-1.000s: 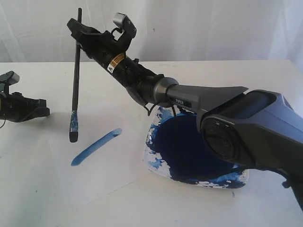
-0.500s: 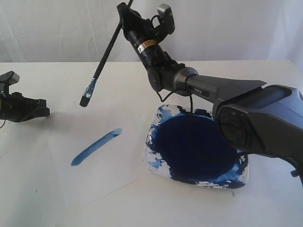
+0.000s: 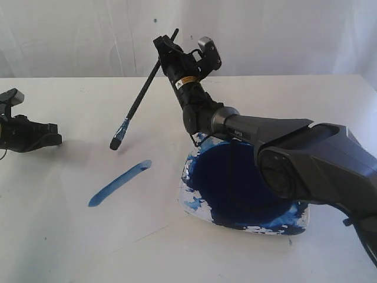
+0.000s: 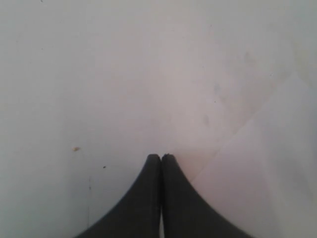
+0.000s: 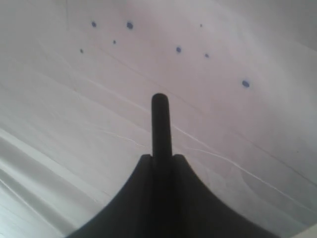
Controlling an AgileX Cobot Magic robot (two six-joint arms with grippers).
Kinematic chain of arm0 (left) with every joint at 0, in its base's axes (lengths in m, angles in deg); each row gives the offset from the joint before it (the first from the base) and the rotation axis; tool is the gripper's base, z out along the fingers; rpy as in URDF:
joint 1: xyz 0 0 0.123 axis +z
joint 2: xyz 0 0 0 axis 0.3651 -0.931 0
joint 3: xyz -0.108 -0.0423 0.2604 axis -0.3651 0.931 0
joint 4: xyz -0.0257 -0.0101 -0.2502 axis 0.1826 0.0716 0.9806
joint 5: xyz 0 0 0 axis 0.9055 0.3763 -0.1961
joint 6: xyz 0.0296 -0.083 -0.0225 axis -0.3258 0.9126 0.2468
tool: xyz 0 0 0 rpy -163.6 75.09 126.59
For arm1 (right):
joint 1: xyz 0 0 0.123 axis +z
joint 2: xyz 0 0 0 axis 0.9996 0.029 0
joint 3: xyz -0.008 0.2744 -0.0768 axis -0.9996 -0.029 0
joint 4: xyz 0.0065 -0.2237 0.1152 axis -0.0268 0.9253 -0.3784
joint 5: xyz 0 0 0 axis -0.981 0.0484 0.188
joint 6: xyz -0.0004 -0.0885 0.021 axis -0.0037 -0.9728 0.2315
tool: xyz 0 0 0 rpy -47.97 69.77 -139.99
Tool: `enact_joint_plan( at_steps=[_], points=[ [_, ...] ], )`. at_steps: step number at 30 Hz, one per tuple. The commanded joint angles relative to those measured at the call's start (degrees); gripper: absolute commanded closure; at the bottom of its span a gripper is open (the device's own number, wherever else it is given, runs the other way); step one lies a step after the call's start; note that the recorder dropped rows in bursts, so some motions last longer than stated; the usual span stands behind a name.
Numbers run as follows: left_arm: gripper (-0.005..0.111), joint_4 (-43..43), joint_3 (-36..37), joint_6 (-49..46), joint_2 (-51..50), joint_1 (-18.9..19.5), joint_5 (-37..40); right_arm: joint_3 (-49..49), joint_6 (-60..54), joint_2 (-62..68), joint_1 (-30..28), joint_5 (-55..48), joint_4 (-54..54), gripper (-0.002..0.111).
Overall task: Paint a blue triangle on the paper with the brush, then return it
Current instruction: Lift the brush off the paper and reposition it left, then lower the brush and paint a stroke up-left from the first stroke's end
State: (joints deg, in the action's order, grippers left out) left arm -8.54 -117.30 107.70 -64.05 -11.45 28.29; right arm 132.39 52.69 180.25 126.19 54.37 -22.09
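My right gripper (image 3: 165, 49) is shut on the black handle of the brush (image 3: 139, 98) and holds it high over the table's far side. The brush slants down to the left, and its blue-stained tip (image 3: 115, 143) hangs just above the white surface. In the right wrist view the handle end (image 5: 160, 119) sticks out past the gripper (image 5: 160, 157). On the paper (image 3: 118, 218) lies a single blue stroke (image 3: 119, 183), below the tip; no triangle shows. My left gripper (image 3: 57, 139) rests shut and empty at the left, its jaws (image 4: 161, 156) pressed together beside the paper's edge (image 4: 267, 163).
A square white dish (image 3: 300, 223) filled with dark navy paint (image 3: 241, 180) sits right of the stroke, under the right arm (image 3: 306, 159). A white curtain (image 3: 283, 35) with small blue specks (image 5: 129, 25) hangs behind the table.
The right arm swung the brush from upright at the stroke's left end up and to the right, tilting it. Over the last half second the brush came lower. The left gripper stayed still.
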Motion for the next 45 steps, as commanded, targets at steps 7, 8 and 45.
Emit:
enact_joint_plan(
  at_steps=[7, 8, 45],
  points=[
    [0.107, -2.1, 0.4, -0.1, -0.3, 0.1, 3.7, 4.5, -7.8, 1.8, 1.8, 2.2, -0.6, 0.108],
    [0.107, -2.1, 0.4, -0.1, -0.3, 0.1, 3.7, 5.0, -7.9, 2.2, 2.0, 2.2, -0.8, 0.108],
    [0.107, -2.3, 0.4, -0.4, -0.3, 0.1, 3.7, 5.9, -7.1, 3.2, 4.4, -0.4, 11.0, 0.108]
  ],
)
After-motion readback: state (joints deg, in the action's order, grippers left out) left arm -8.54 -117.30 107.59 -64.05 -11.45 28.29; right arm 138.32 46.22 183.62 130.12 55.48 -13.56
